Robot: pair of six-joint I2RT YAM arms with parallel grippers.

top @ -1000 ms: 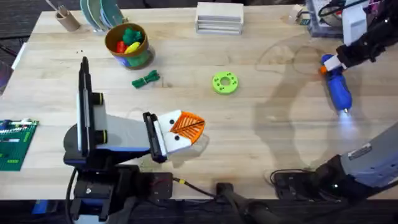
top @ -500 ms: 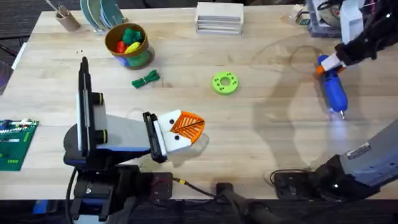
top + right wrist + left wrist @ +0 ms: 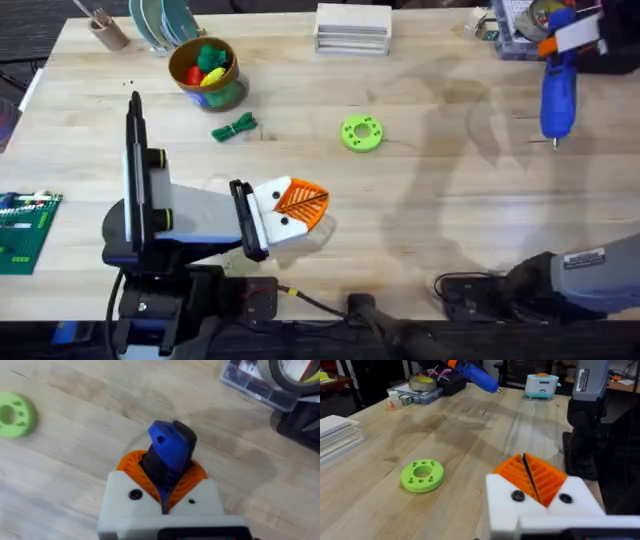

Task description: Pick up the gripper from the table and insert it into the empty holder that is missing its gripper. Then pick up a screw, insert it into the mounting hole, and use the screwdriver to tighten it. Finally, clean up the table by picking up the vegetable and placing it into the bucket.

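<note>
My right gripper (image 3: 570, 38) is shut on the blue screwdriver (image 3: 557, 95) and holds it in the air over the far right of the table, metal tip toward the near edge. The right wrist view has the screwdriver (image 3: 170, 445) wedged between the orange pads of that gripper (image 3: 167, 472). My left gripper (image 3: 318, 203) rests shut near the front centre, both orange fingers (image 3: 540, 477) pressed together on white mounts. The dark-green vegetable (image 3: 235, 127) lies flat beside the orange bucket (image 3: 228, 62), which holds coloured toys. The gripper finger and the screw are already in place on my left gripper.
A bright green disc (image 3: 362, 133) with holes lies mid-table, in front of my left gripper (image 3: 523, 457). A white box (image 3: 352, 28), a tan cup (image 3: 105, 30) and a clear case with tape (image 3: 520, 25) line the far edge. A green baseplate (image 3: 20, 230) sits at the left.
My right gripper has carried the screwdriver away from the table's middle right toward the far right corner. The left arm has not moved.
</note>
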